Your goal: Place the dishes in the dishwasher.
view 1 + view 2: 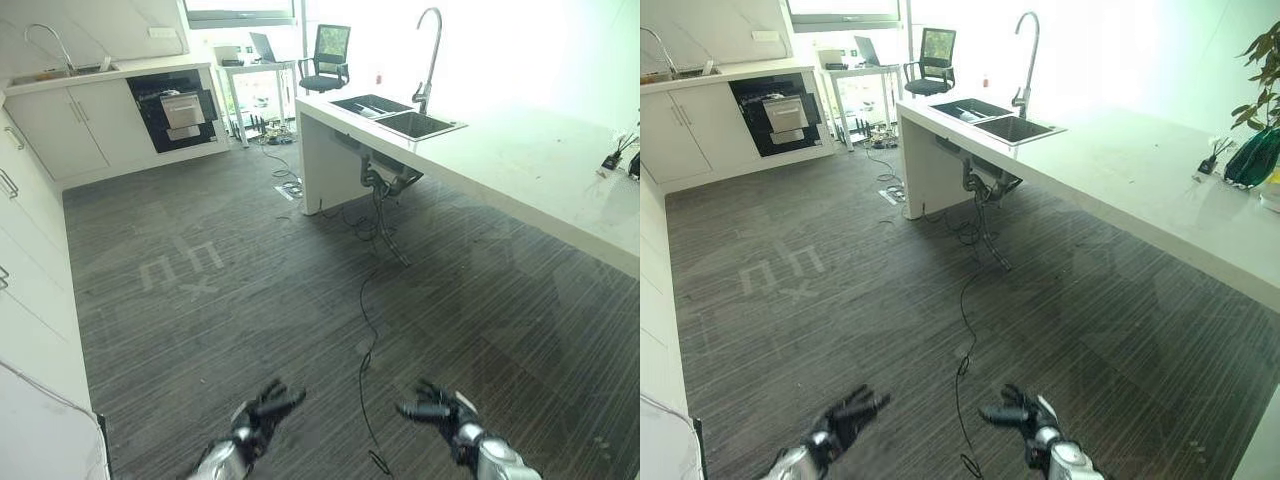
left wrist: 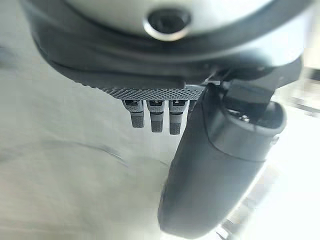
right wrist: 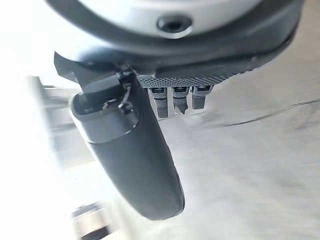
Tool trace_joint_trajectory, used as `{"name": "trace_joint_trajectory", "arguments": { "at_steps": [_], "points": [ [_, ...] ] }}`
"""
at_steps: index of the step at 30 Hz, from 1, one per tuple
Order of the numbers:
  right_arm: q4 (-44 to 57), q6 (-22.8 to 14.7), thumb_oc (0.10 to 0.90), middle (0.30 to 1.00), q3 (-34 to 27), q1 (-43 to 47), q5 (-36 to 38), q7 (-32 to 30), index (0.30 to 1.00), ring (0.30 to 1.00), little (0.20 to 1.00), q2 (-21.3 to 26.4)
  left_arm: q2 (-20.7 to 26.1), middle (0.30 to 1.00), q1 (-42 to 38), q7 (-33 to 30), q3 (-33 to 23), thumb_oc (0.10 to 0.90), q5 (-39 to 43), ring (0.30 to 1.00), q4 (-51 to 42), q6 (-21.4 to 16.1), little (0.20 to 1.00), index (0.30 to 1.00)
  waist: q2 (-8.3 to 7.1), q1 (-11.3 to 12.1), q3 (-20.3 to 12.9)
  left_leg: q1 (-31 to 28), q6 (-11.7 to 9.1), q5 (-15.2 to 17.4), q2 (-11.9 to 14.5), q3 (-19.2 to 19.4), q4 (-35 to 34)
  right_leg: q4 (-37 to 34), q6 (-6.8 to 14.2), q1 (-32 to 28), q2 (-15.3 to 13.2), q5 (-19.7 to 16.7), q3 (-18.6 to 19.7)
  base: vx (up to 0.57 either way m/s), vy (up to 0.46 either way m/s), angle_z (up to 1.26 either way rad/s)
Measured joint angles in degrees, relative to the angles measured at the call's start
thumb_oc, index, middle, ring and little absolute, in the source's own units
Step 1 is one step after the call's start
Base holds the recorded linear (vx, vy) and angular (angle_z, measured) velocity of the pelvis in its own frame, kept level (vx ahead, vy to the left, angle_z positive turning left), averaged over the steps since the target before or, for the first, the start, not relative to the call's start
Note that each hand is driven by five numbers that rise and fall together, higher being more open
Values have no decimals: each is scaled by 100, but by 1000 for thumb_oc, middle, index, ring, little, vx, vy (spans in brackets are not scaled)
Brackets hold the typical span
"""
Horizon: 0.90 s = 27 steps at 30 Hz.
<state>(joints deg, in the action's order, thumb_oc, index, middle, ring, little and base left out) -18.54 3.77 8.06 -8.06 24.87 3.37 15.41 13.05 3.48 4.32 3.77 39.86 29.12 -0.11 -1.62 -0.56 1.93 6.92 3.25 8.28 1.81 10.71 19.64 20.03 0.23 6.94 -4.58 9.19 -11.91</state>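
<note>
Dishwasher (image 1: pixel 175 108) built into the far white cabinet run (image 1: pixel 80 125), dark front, a pale drawer or panel showing in its opening; well apart from both hands, across the striped grey floor (image 1: pixel 230 300). Dishes too small or hidden to tell; possibly inside the double sink (image 1: pixel 400 113), cannot tell.

Sink set into the long white counter (image 1: pixel 520 165) along the right, with a tall curved tap (image 1: pixel 430 55) rising just beside it. Pipes and a hose (image 1: pixel 385 200) hanging under the basin, trailing down to the floor. A small dark item (image 1: pixel 612 158) lying near the counter's right end; in the right eye view a green plant (image 1: pixel 1262 110) standing past it.

Beyond the counter's far end, a desk (image 1: pixel 255 70) with a laptop (image 1: pixel 262 45) and an office chair (image 1: pixel 328 58) beside it. A second tap (image 1: pixel 50 45) over the far left cabinet top.

Left hand (image 1: pixel 258 415) low in the foreground, over bare floor, fingers loosely extended and slightly spread, holding nothing. Right hand (image 1: pixel 440 412) near it, likewise over the floor, fingers relaxed and pointing inward, empty. Thumb (image 2: pixel 210 165) and fingertips (image 2: pixel 155 117) straight in the left wrist view; same for the right wrist view, thumb (image 3: pixel 130 155) out and nothing held.
</note>
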Motion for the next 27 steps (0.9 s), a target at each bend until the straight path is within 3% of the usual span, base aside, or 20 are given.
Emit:
{"name": "trace_joint_trajectory", "arguments": {
  "at_steps": [5, 9, 14, 19, 22, 23, 25, 27],
  "points": [
    [300, -35, 800, 900, -419, -199, -6, -64, 900, 900, 900, -1, 14, 900, 127, -139, -363, 800, -17, 900, -606, -284, 900, 900, 63, -115, 67, -10, 3, -12, 2, 5, -46, -19, -3, -17, 4, 5, -7, 43, -49, -1],
    [629, -108, 800, 900, -565, -383, -4, -76, 900, 900, 900, 71, 26, 900, 466, -151, -571, 800, -13, 900, -1230, -308, 900, 900, 56, -116, 229, -28, -36, -77, 11, 2, -124, -93, -58, -35, 24, -30, -22, 43, -86, 1],
    [778, -387, 800, 900, -562, -363, -5, -42, 900, 900, 900, 75, 35, 900, 553, -108, -567, 800, -11, 900, -1357, -427, 900, 900, 36, -89, 277, -118, -76, -115, 21, -14, -233, -165, -72, -113, 55, -25, -35, 43, -101, 1],
    [998, -413, 800, 900, -558, -353, -10, -5, 900, 900, 900, 147, 36, 900, 769, -98, -577, 800, 1, 900, -1454, -483, 900, 900, 54, -88, 408, -197, -118, -126, 42, -2, -327, -186, -70, -148, 94, 37, -30, 80, -180, -2],
    [1056, -549, 800, 900, -495, -249, -9, 60, 900, 900, 900, 452, 77, 900, 778, -90, -574, 800, 39, 900, -1463, -642, 900, 900, -128, 119, 766, -378, -410, -432, -32, 106, -319, 171, -193, -92, 90, 213, 62, 113, -216, -14],
    [1194, -611, 800, 900, -479, -218, -10, 136, 900, 900, 900, 497, 172, 900, 662, -24, -634, 800, 42, 900, -1544, -676, 900, 900, -385, 222, 1198, 139, -644, -473, 4, -153, 929, 431, -374, -108, -91, 309, 157, 139, 16, -17],
    [1270, -719, 800, 900, -500, -279, -11, 151, 900, 900, 900, 560, 133, 900, 825, 58, -564, 800, 37, 900, -1593, -671, 900, 900, -279, 217, 1263, 297, -670, -386, 3, -305, 875, 440, -416, -164, -20, 443, 174, 210, 143, 0],
    [1320, -717, 800, 900, -538, -162, -7, 142, 900, 900, 900, 580, -4, 900, 897, 119, -551, 800, 22, 900, -1630, -704, 900, 900, -64, 230, 1431, 351, -697, -347, 133, -241, 5, 379, -362, -164, 124, 416, 239, 257, 249, 0]
  ]
}}
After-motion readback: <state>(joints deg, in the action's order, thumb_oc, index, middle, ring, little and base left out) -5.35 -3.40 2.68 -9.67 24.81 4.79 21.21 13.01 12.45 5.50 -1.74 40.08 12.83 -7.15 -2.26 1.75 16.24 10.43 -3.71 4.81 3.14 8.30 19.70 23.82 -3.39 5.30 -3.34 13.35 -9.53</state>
